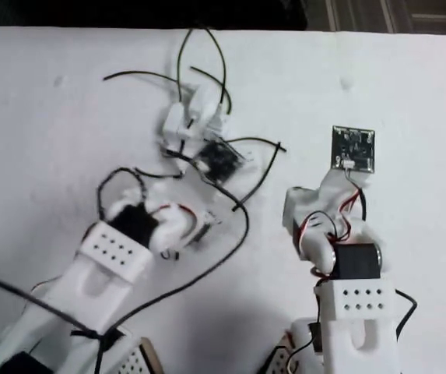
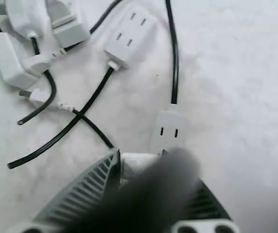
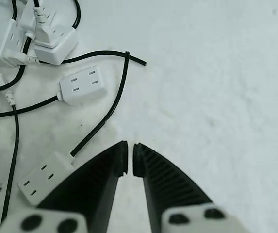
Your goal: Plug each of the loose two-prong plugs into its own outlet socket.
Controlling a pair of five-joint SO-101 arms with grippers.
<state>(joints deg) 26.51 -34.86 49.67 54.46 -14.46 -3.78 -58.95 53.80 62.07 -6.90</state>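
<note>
A white table (image 1: 409, 86) took up most of the high view. Its surface was faintly mottled, with two small marks (image 1: 345, 82) near the far edge. Beyond that edge ran a dark strip (image 1: 129, 12), and paler bars (image 1: 386, 14) crossed the strip at one end.

Outlet socket (image 2: 170, 132) near gripper (image 2: 146, 162)

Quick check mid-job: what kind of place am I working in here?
Probably a robotics test bench, not a home: a white-covered table, the left arm and right arm side by side, and loose sockets and black cords laid out on it.
</note>
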